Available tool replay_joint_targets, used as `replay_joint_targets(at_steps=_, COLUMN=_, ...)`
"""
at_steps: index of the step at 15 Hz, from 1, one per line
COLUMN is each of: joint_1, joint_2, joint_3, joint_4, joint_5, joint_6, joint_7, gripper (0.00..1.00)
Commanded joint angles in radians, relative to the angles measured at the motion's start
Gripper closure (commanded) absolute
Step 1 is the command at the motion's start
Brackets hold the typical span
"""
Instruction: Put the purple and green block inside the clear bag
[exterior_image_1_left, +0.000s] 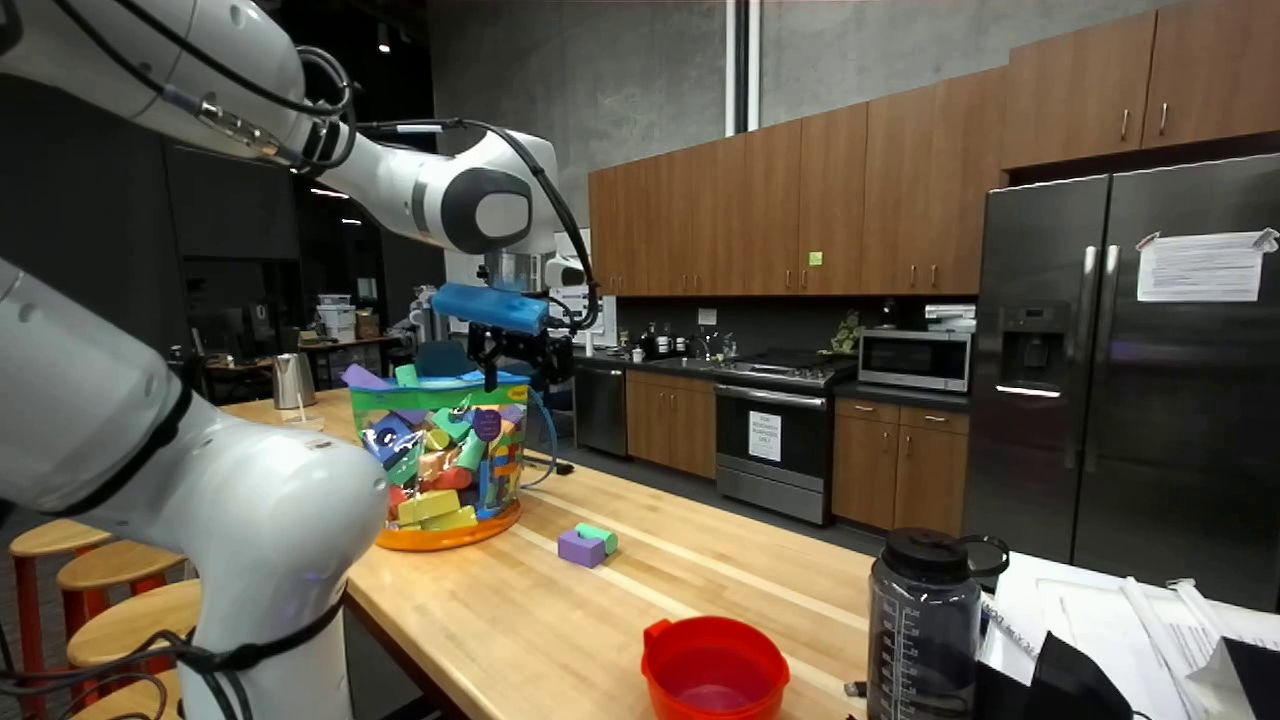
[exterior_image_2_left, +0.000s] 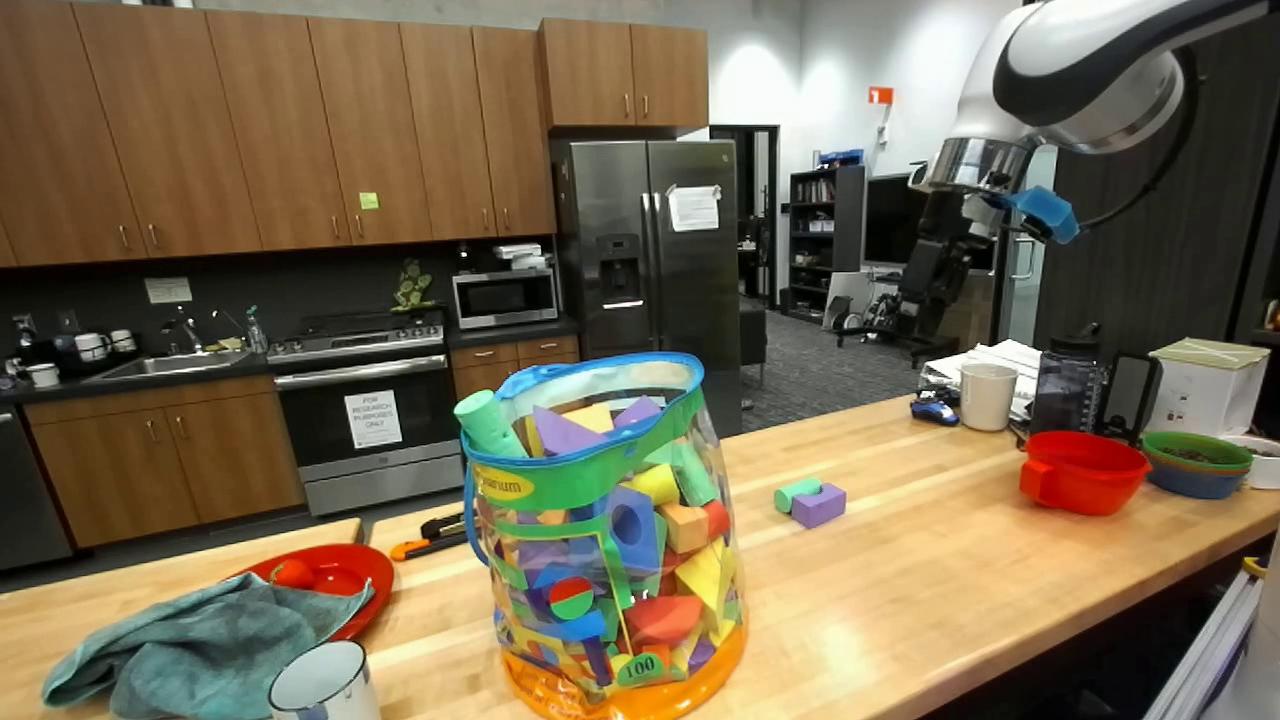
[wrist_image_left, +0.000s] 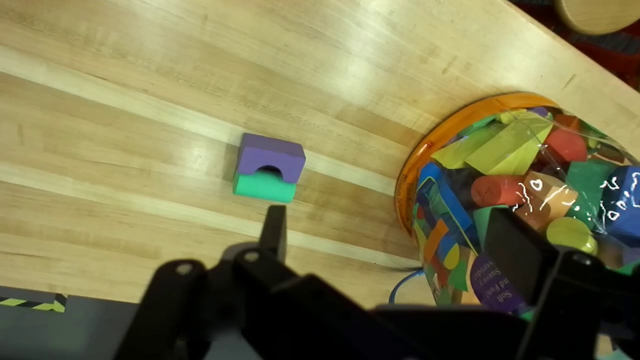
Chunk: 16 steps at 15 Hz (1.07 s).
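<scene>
My black two-fingered gripper hangs over the pale striped wooden table with its fingers spread well apart. On the wood below lie the matte purple rectangular block, cut with a half-round notch, and the matte green cylindrical block, side by side and, as far as I can see, touching. The cylinder rests on its side, and the purple one turns its notch toward it. Their long axes run nearly parallel, close to the direction of the table's stripes and, in the wrist view, close to the line joining my two fingertips. One end of each points toward the large clear plastic bag, which stands upright near them, its blue-edged mouth upward, on a round orange base. In the wrist view one of my fingers overlaps its wall. It is packed with coloured blocks, and another green cylinder juts at a tilt above its edge. Farther along the table sits the round red plastic bowl with a stubby handle, near a dark translucent bottle. Well beyond the table I see the steel-and-black oven, the dark steel double-door refrigerator and the brown wooden cabinets.
</scene>
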Motion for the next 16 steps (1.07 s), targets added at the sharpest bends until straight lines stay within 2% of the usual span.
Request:
replay_joint_targets(at_steps=1, joint_1=0.025, joint_2=0.075, joint_3=0.037, joint_4=0.075, joint_5=0.013, joint_6=-0.023, joint_7=0.002, gripper=0.00)
replay_joint_targets(at_steps=4, joint_1=0.054, joint_2=0.122, joint_3=0.088, joint_4=0.121, joint_5=0.019, joint_6=-0.005, joint_7=0.014, gripper=0.00)
replay_joint_targets(at_steps=8, joint_1=0.079, joint_2=0.170, joint_3=0.166, joint_4=0.151, joint_5=0.013, joint_6=0.089, joint_7=0.036, gripper=0.00)
replay_joint_targets(at_steps=13, joint_1=0.048, joint_2=0.225, joint_3=0.209, joint_4=0.163, joint_5=-0.123, joint_6=0.220, joint_7=0.012, gripper=0.00)
replay_joint_targets(at_steps=16, joint_1=-0.009, joint_2=0.260, joint_3=0.211, joint_4=0.166, joint_5=-0.235, joint_6=0.218, joint_7=0.054, gripper=0.00)
